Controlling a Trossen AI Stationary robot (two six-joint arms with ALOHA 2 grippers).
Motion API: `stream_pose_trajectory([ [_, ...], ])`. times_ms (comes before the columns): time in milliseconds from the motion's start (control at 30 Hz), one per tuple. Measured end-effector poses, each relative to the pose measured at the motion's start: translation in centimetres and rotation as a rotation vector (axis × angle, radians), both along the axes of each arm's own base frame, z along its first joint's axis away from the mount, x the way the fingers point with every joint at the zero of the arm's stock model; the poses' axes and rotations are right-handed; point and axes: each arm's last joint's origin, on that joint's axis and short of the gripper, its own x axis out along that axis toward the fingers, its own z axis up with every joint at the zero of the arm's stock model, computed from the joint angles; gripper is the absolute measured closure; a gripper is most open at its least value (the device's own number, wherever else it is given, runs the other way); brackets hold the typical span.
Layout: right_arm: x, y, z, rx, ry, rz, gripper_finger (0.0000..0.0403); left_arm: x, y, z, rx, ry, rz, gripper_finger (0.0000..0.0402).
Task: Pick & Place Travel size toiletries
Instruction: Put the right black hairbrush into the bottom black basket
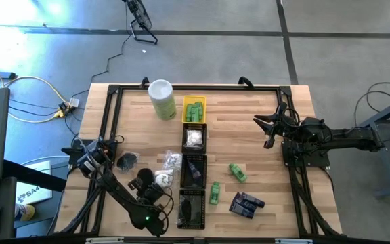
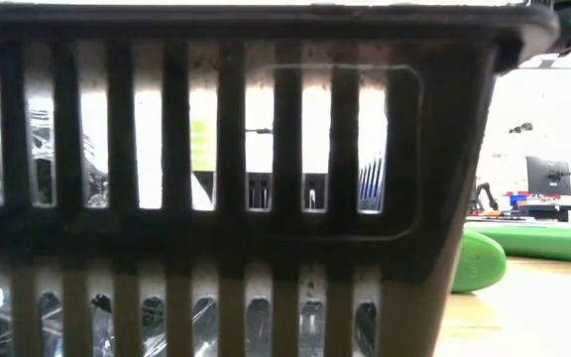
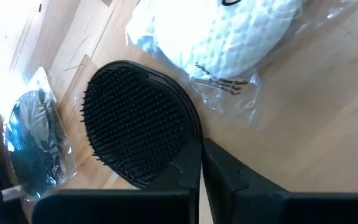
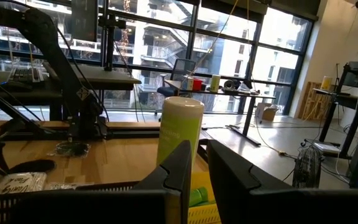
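In the left wrist view a black oval puck with bristles (image 3: 135, 124) lies flat on the wood at the near left, and my left gripper (image 3: 201, 163) is shut right at its rim. A white piece in clear wrap (image 3: 229, 31) and a dark netted packet (image 3: 33, 140) lie beside it. From above, my left gripper (image 1: 149, 184) slants down at the puck (image 1: 141, 175). Two green bottles (image 1: 237, 171) (image 1: 214, 192) and dark blue packets (image 1: 246, 203) lie right of the trays. My right gripper (image 1: 268, 130) hangs raised at the right, with a narrow gap and nothing in it. My left gripper comes slanting down from the near side, and its shut fingertips meet at the puck's rim (image 3: 194, 134). One finger (image 3: 182, 171) lies against that edge. I cannot tell whether any of the rim is caught between the fingers. The puck rests flat on the table.
A column of trays runs down the middle: a yellow one (image 1: 193, 110) holding green bottles, then black ones (image 1: 193, 137) (image 1: 193, 168) (image 1: 191, 207). A tall pale-green canister (image 1: 161, 99) stands at the far left. The near black tray's slotted wall (image 2: 216, 178) fills the low view.
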Motion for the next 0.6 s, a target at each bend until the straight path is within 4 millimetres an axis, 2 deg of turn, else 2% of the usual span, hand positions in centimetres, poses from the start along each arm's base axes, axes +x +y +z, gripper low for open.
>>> stream_pose_trajectory([
  [233, 0.0, 0.0, 0.0, 0.0, 0.0, 0.0, 0.0357, 0.2, -0.3, 1.1, -0.007, 0.047, 0.031, 0.04],
  [400, 0.0, 0.0, 0.0, 0.0, 0.0, 0.0, 0.0357, -0.1, -0.1, 3.7, -0.01, 0.023, 0.038, 0.0401],
  [600, 0.0, 0.0, 0.0, 0.0, 0.0, 0.0, 0.0357, -0.5, 0.8, 7.4, -0.025, -0.107, 0.014, 0.0401],
])
